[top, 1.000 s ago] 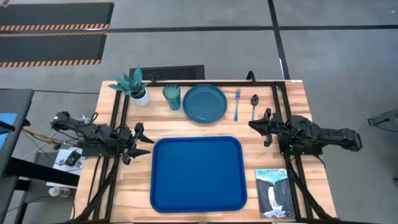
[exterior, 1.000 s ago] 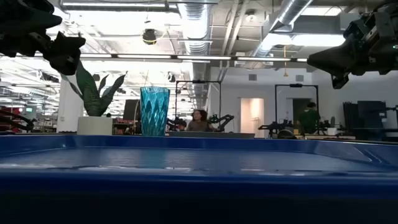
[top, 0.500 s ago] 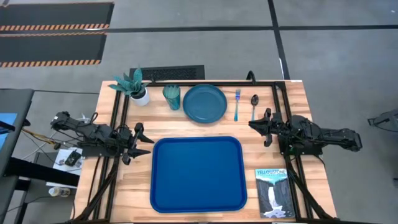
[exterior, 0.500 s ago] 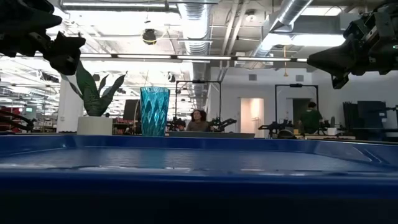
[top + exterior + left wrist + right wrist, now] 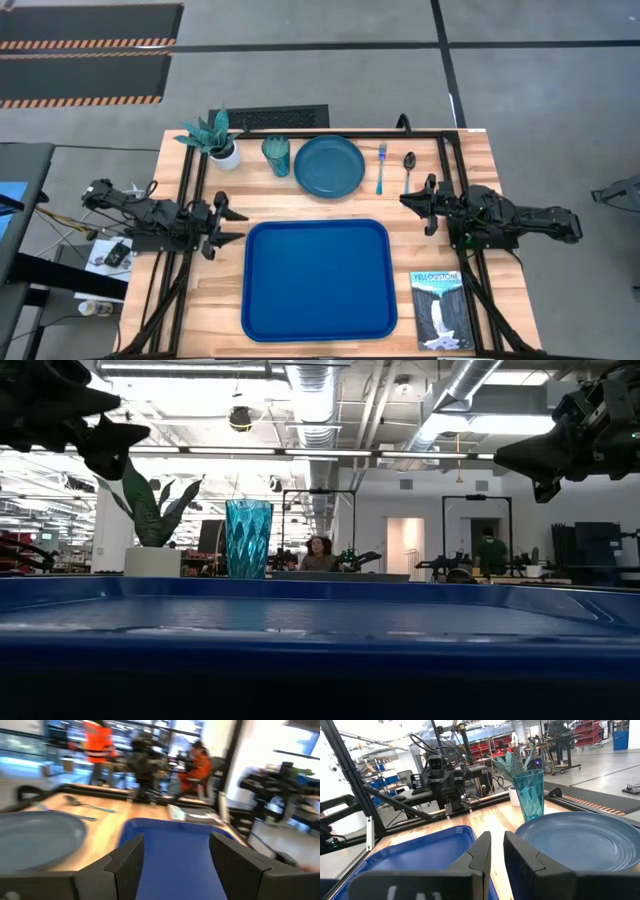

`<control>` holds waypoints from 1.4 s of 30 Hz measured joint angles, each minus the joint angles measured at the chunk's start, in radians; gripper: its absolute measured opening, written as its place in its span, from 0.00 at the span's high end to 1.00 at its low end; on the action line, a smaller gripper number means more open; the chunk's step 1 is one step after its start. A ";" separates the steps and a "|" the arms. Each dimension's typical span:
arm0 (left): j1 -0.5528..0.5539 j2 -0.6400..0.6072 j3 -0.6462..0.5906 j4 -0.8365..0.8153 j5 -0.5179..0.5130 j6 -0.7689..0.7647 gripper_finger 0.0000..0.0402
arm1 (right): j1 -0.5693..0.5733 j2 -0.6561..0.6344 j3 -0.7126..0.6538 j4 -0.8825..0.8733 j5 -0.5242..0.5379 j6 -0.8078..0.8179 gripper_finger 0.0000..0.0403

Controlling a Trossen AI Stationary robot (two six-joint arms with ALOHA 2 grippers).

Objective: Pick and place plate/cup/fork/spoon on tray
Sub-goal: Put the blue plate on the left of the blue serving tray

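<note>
From above we see the tray [image 5: 316, 280] bare at the table's front edge; plate [image 5: 329, 165], cup [image 5: 277, 156], fork [image 5: 381, 168] and spoon [image 5: 409, 170] line the back edge. Wrist views show the left gripper [image 5: 175, 852] half open, the right gripper [image 5: 497, 851] nearly closed, both empty.

- The word "YELLOWSTONE" is printed across the top of the small book [image 5: 438, 309], which is laid on the surface just beside the tray's [image 5: 316, 281] right edge, in the high view.
- The smaller print lower on that cover cannot be read.
- No other text, number or sign can be made out.
</note>
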 joint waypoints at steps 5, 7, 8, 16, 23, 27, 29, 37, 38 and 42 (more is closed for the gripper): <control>0.000 0.000 0.000 0.010 -0.162 -0.002 0.47 | 0.000 0.000 0.000 0.000 0.000 0.000 0.81; 0.000 0.000 0.000 0.011 -0.187 -0.002 0.47 | 0.000 0.000 0.000 0.000 0.000 0.000 0.81; 0.000 0.000 0.000 0.011 -0.192 -0.002 0.47 | 0.000 0.000 0.000 0.000 0.000 0.000 0.81; 0.000 0.000 0.000 0.014 -0.253 0.003 0.47 | 0.000 0.000 0.000 0.013 0.004 -0.001 0.81; 0.000 0.000 0.000 0.014 -0.365 -0.147 0.47 | 0.000 0.000 0.000 0.049 0.010 0.034 0.81; 0.003 0.000 -0.001 0.024 -0.431 -0.180 0.47 | 0.000 0.000 0.000 0.078 0.015 0.194 0.81; 0.003 0.000 -0.001 0.072 -0.492 -0.220 0.47 | 0.000 0.000 0.000 0.075 0.019 0.245 0.81; 0.004 0.030 0.017 0.264 -0.486 -0.358 0.47 | 0.000 0.000 0.000 0.083 0.091 0.362 0.81; 0.004 0.045 0.033 0.265 -0.487 -0.368 0.47 | 0.000 0.000 0.000 0.081 0.091 0.364 0.81; 0.004 0.162 0.142 0.267 -0.501 -0.381 0.47 | 0.000 0.000 0.000 0.080 0.094 0.352 0.81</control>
